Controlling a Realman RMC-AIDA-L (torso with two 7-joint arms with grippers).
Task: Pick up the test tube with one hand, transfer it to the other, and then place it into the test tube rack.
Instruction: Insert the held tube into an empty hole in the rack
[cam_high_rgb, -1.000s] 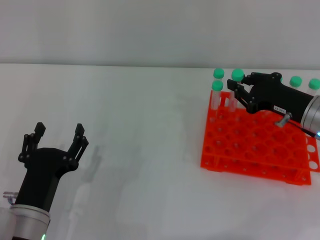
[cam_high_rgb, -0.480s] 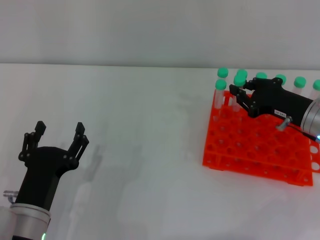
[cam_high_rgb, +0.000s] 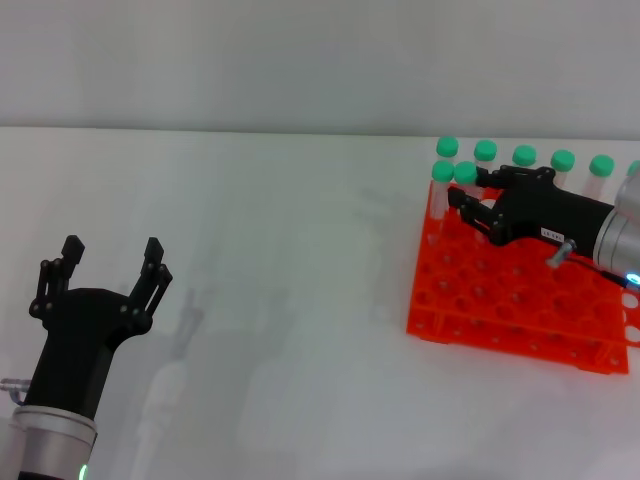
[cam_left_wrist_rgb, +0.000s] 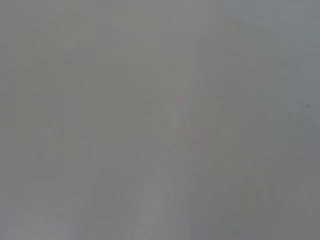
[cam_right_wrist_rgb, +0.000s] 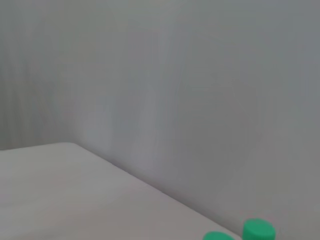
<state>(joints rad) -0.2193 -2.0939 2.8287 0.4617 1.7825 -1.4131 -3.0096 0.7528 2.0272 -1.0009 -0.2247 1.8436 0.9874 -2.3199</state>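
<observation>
- While the right gripper (cam_high_rgb: 468, 202) reaches in low over the test tube rack (cam_high_rgb: 520, 290) from its right end, its fingers sit on either side of a green-capped test tube (cam_high_rgb: 465, 185) at the rack's far-left corner; whether they actually pinch the tube cannot be told.
- That tube stands just beside another capped tube (cam_high_rgb: 442, 183) on the rack's left edge; more capped tubes (cam_high_rgb: 524, 157) line the rack's far row.
- Right arm lies nearly level across the rack, a small silver fitting (cam_high_rgb: 557, 252) sticking out of the black body.
- Left gripper (cam_high_rgb: 110, 262) is well left of the rack, near side, pointing up and away, fingers spread wide, holding nothing.
- Table (cam_high_rgb: 280, 260) is plain white.
- Right wrist view adds only two green caps (cam_right_wrist_rgb: 258, 230) at its edge, against a grey wall.
- Left wrist view is flat grey, nothing to make out.
</observation>
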